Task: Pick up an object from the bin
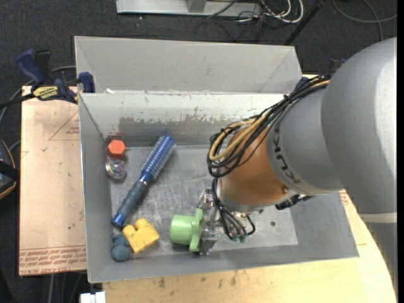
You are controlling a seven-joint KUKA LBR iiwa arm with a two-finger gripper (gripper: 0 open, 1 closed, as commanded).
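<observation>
We see the gripper [206,231] low inside the grey metal bin [189,109], close to its near wall. It sits at the end of the arm's orange-brown wrist cover [249,175], which carries a bundle of black and yellow cables [237,141]. Right against the gripper, on the side away from the arm, a light green plastic cylinder [183,230] lies on its side on the bin floor. Its flat green end touches the gripper's metal parts. We cannot tell whether the gripper is released or clenched, nor whether the cylinder is gripped or merely beside it, since the wrist hides much of the tool from above.

Further out from the gripper, beyond the green cylinder, a yellow plastic toy block [141,235] lies near the bin's corner. Touching the block, on its side away from the gripper, is a small blue-grey rounded lump [120,252]. Away from the gripper toward the back wall, a blue plastic hairbrush with a bristled head [146,178] lies diagonally, its handle end close to the yellow block and its head toward the back wall. Beyond the brush, well apart from the gripper, a small clear bottle with an orange cap [116,160] stands by the side wall.
</observation>
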